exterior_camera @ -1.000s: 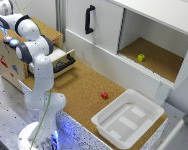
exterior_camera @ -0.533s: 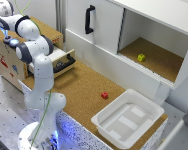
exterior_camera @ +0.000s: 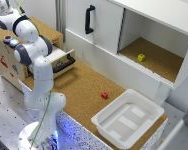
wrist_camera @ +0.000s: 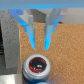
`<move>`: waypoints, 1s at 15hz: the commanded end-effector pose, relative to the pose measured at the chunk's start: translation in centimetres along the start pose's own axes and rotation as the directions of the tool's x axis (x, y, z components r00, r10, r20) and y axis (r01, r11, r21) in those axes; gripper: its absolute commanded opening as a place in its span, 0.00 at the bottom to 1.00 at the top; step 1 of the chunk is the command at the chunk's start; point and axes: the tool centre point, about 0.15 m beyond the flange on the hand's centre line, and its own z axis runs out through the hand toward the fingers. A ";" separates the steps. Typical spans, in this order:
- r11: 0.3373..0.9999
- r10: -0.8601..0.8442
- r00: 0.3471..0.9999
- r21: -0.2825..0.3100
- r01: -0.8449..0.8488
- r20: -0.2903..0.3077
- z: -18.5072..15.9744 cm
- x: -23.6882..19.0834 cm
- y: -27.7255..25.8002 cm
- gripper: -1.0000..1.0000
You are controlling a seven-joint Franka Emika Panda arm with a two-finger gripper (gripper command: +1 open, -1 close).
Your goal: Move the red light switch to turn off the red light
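In the wrist view the red light (wrist_camera: pixel 37 64) is a round lamp with a dark red lens and a metal rim, set in a cork surface. My gripper (wrist_camera: pixel 39 44) hangs just above it, open, with both bluish fingers (wrist_camera: pixel 30 34) apart and nothing between them. In the exterior view the arm reaches over the top of the wooden box (exterior_camera: pixel 9 70) at the exterior view's left, and the gripper itself is cut off at the frame edge. A round lamp (exterior_camera: pixel 7 38) shows on the box top. I cannot make out the red light switch; a small red mark (exterior_camera: pixel 4 62) sits on the box front.
A drawer (exterior_camera: pixel 61 59) with a black handle stands partly pulled out beside the box. On the cork table lie a small red block (exterior_camera: pixel 104 95) and a white tray (exterior_camera: pixel 129 120). A white cabinet with a black handle (exterior_camera: pixel 88 19) holds a yellow cube (exterior_camera: pixel 141 57).
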 end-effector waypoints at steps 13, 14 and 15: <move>0.994 -0.104 0.993 -0.020 0.105 0.056 3.8 -10.4 15.0 1.00; 0.995 -0.100 0.994 -0.012 0.101 0.047 4.4 -11.5 15.6 1.00; 0.996 -0.094 0.995 0.006 0.094 0.041 5.3 -12.7 16.2 1.00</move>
